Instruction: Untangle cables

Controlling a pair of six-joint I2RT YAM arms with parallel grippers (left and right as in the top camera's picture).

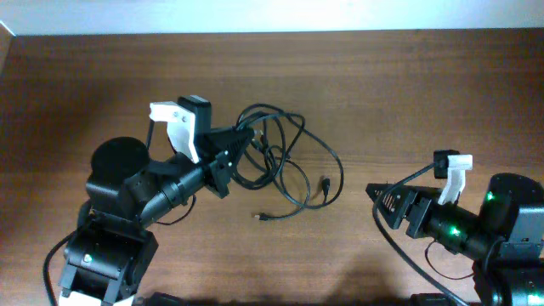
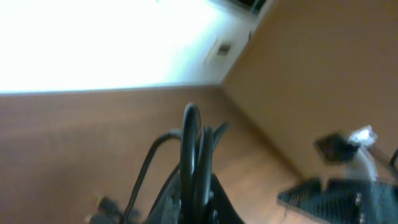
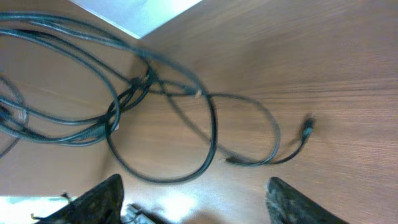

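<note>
The cables (image 1: 280, 153) are thin black cords hanging in tangled loops from my left gripper above the middle of the wooden table, with one plug end (image 1: 325, 184) on the right and another (image 1: 262, 218) nearer the front. My left gripper (image 1: 244, 141) is shut on the left side of the tangle. In the left wrist view, several strands of the cables (image 2: 191, 143) droop on either side of its jaws (image 2: 198, 193). My right gripper (image 1: 375, 202) stands open to the right of the cables, touching nothing. In the right wrist view, the loops (image 3: 208, 134) and a plug (image 3: 307, 127) hang beyond its fingertips (image 3: 101, 198).
The wooden table (image 1: 408, 93) runs to a pale wall edge at the back. A thick black wire trails from the right arm's wrist camera. The right arm's body (image 2: 339, 193) shows at the right in the left wrist view.
</note>
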